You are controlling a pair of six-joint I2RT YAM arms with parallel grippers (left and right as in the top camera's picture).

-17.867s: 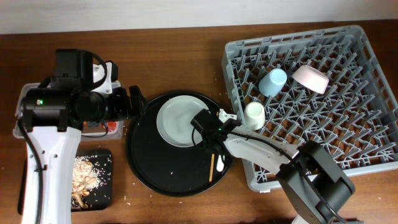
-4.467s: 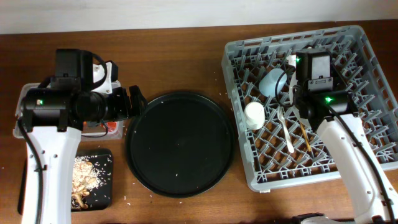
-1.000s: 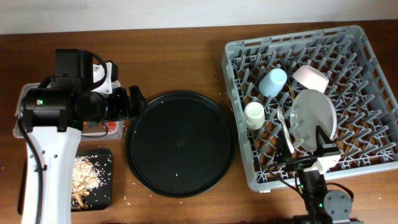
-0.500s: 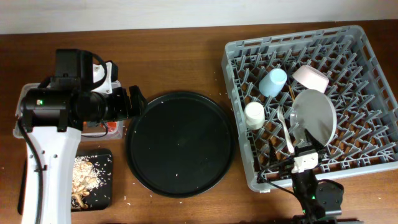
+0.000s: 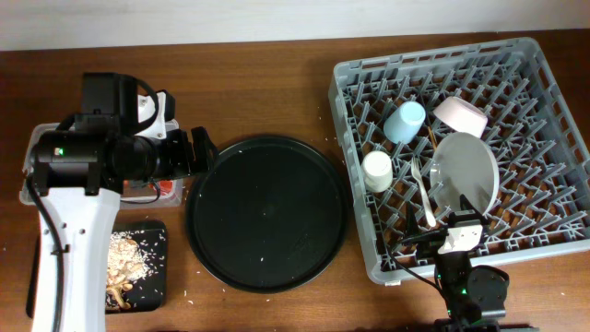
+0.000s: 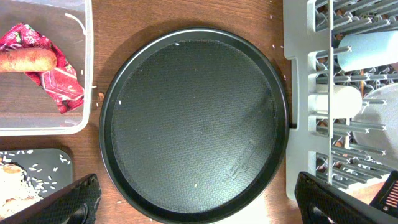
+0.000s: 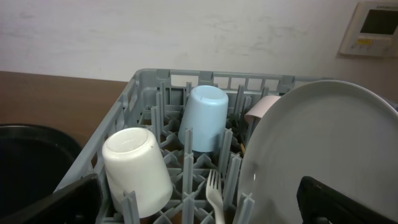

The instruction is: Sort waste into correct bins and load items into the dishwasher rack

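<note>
The grey dishwasher rack (image 5: 544, 221) holds a light-blue cup (image 5: 405, 121), a cream cup (image 5: 376, 171), a pinkish bowl (image 5: 460, 114), a white fork (image 5: 424, 198) and a pale plate (image 5: 466, 175) standing on edge. My right gripper (image 5: 452, 238) hangs open and empty at the rack's front edge, looking at the cream cup (image 7: 137, 168), fork (image 7: 214, 193) and plate (image 7: 323, 155). My left gripper (image 6: 199, 208) is open above the round tray. The clear tub (image 6: 87, 74) holds a red wrapper (image 6: 53, 84) and a carrot (image 6: 28, 60). The small black tray (image 5: 157, 277) holds food scraps (image 5: 124, 263).
A large round black tray (image 5: 267, 212) lies between the bins and the rack. A few rice grains lie scattered on the wooden table (image 5: 267, 92). A pale wall with a control panel (image 7: 376, 28) stands behind the rack.
The plate, fork and chopstick left the round tray, and the plate now stands in the rack. My right arm has drawn back to the rack's front edge. The left arm has not moved.
</note>
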